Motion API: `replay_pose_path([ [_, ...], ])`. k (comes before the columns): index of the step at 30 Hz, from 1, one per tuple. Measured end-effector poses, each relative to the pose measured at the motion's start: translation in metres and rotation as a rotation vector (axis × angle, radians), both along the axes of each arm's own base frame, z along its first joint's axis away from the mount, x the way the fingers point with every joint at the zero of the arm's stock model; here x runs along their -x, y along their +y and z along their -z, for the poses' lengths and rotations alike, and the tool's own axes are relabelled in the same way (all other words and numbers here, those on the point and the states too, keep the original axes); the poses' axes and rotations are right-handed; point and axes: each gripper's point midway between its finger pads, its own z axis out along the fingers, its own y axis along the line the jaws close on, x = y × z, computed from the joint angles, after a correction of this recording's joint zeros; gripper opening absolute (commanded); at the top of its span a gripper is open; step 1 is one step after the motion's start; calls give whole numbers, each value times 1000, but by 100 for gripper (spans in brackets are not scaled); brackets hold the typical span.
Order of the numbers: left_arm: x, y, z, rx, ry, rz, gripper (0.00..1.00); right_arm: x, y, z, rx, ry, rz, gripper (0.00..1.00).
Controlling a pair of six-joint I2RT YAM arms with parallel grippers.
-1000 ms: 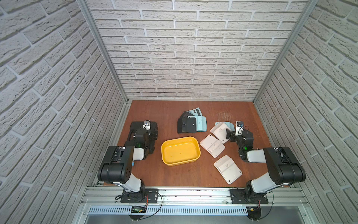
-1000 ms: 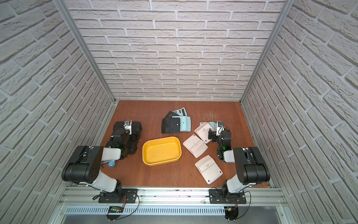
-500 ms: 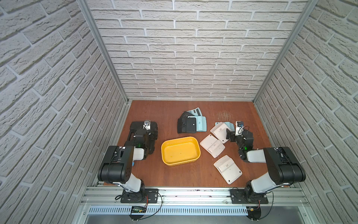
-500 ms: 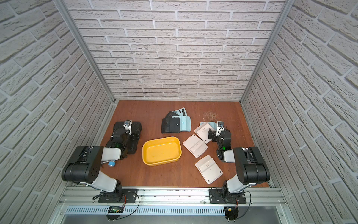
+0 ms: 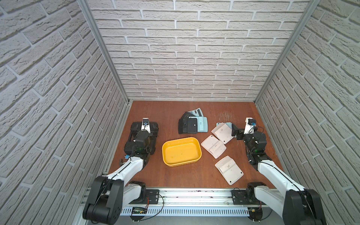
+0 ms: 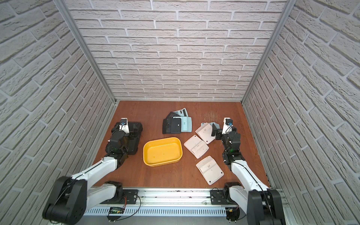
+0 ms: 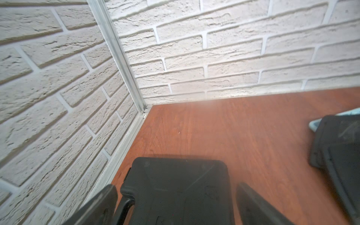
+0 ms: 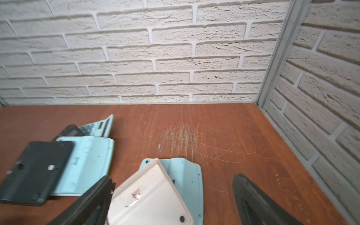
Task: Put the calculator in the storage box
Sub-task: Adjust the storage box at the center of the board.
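Overlapping calculators [image 5: 188,126] (lowest mostly hidden)

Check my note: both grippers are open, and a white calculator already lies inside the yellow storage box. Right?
Wrong on one count. The left gripper and right gripper are open, but the yellow storage box is empty in both top views; the nearest white calculator lies outside, beside it.

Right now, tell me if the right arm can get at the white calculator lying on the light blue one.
Probably yes: the open right tool hangs right at that white calculator, and nothing covers it; the light blue calculator lies beneath.
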Motion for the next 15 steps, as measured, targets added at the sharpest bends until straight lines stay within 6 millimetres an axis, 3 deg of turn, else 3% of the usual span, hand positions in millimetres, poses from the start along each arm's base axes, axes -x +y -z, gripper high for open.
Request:
replay_pose_path([
  [5, 21, -3, -54, 187, -72, -5, 98, 33, 15, -38, -158, 40, -53, 99],
  [8, 40, -13, -75, 308, -96, 49, 98, 57, 21, -50, -235, 85, -73, 99],
  [11, 64, -29, -79, 407, -81, 133, 99, 80, 26, -43, -325, 171, -69, 99],
  [15, 96, -54, -78, 523, -46, 273, 98, 110, 33, -11, -431, 337, -55, 99],
])
